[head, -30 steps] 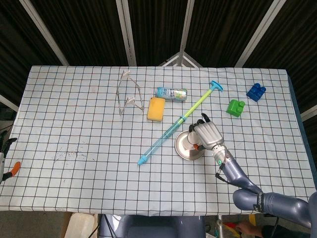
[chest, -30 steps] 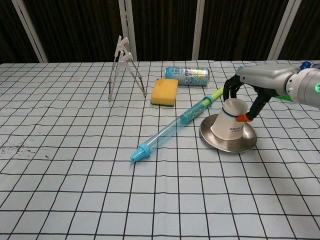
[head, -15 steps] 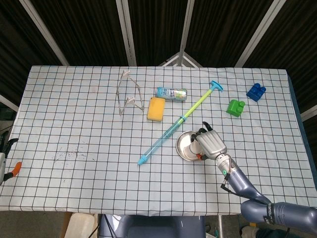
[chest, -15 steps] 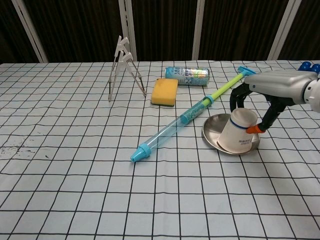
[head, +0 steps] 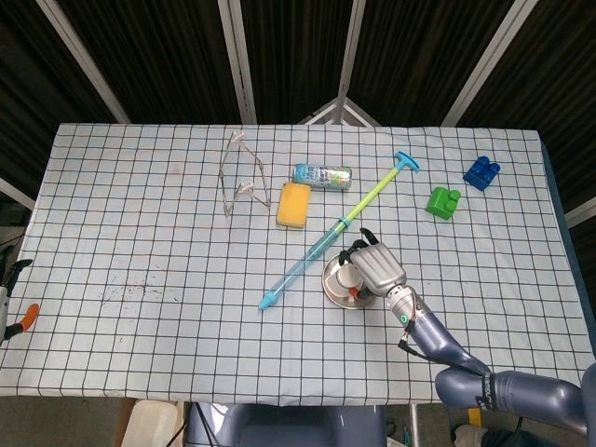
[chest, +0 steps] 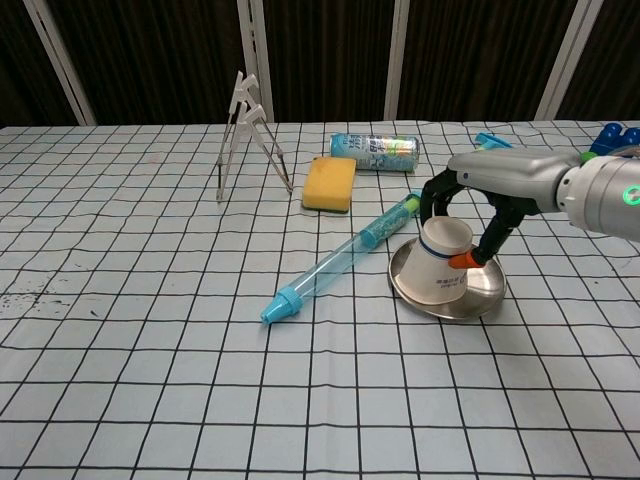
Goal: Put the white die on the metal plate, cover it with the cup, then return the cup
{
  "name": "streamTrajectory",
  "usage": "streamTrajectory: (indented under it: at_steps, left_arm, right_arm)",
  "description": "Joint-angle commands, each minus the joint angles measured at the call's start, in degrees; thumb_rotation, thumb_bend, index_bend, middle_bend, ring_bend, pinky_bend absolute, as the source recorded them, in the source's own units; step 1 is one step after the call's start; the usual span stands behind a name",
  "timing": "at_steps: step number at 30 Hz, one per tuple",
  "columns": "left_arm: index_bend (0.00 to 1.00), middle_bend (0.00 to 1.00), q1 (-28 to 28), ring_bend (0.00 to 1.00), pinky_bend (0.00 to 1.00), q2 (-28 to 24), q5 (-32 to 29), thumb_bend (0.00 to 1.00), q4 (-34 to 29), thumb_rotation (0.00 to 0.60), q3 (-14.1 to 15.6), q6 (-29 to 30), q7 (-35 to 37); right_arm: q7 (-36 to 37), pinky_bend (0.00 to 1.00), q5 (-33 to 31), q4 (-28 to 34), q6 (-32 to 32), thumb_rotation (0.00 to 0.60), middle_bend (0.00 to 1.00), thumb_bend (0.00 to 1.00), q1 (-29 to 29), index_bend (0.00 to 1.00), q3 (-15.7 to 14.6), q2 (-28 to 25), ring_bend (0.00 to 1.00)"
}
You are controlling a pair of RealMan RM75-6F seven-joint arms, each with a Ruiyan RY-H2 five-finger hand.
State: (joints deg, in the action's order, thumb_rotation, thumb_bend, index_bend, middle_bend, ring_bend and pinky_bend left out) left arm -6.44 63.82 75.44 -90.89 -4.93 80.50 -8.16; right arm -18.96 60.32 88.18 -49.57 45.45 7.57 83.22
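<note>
The right hand is reaching over from the right and gripping the inverted white paper cup, its dark fingers wrapping around the cup's upturned base. The cup is sitting mouth-down and slightly tilted on the metal plate; the white die is not showing. Just beside the plate, a long blue-and-green syringe-shaped tube is lying diagonally, with a yellow sponge and a lying can beyond it. Everything is resting on a white tablecloth with a black grid, against dark panelled walls. The left hand is appearing only at the left edge of the head view.
</note>
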Motion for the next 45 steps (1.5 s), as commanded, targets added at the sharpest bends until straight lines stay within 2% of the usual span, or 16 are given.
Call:
streamTrajectory:
  at_steps: [1,7,12,25,38,45]
  left_arm:
    - [0.18,0.00,-0.08,0.00,0.04,0.05,-0.06,0.46,0.08,0.600,0.01,-0.17,-0.05]
    - [0.19,0.00,-0.12,0.00,0.04,0.20,-0.15,0.46,0.16,0.600,-0.03,-0.17,-0.36]
    - [0.19,0.00,-0.19,0.00,0.04,0.34,-0.28,0.46,0.18,0.600,-0.05,-0.25,-0.68]
    - [0.19,0.00,-0.26,0.00,0.04,0.55,0.04,0.46,-0.17,0.600,0.23,-0.29,-1.42]
    - [0.19,0.00,-0.28,0.00,0.04,0.45,0.12,0.46,-0.10,0.600,0.26,-0.38,-1.09]
    - [0.19,0.00,-0.20,0.00,0.04,0.38,-0.02,0.46,0.04,0.600,0.13,-0.24,-0.83]
  right_arm:
    - [1.40,0.00,-0.33,-3.09,1.26,0.600,0.45,0.36,0.96,0.55,1.02,1.59,0.24]
    - [3.56,0.00,0.08,-6.47,1.28,0.600,0.45,0.36,1.14,0.55,2.17,2.00,0.24]
    - [5.22,0.00,1.32,-7.24,0.02,0.600,0.45,0.36,-0.05,0.55,1.99,0.95,0.24]
    - [6.98,0.00,5.64,-0.57,-1.03,0.600,0.45,0.36,-3.35,0.56,-1.54,-3.69,0.24]
    - [5.46,0.00,6.02,-1.09,0.33,0.600,0.45,0.36,-1.75,0.56,-1.05,-0.40,0.24]
    - [3.80,0.00,4.05,-5.83,1.67,0.600,0.45,0.36,0.36,0.56,0.64,2.80,0.24]
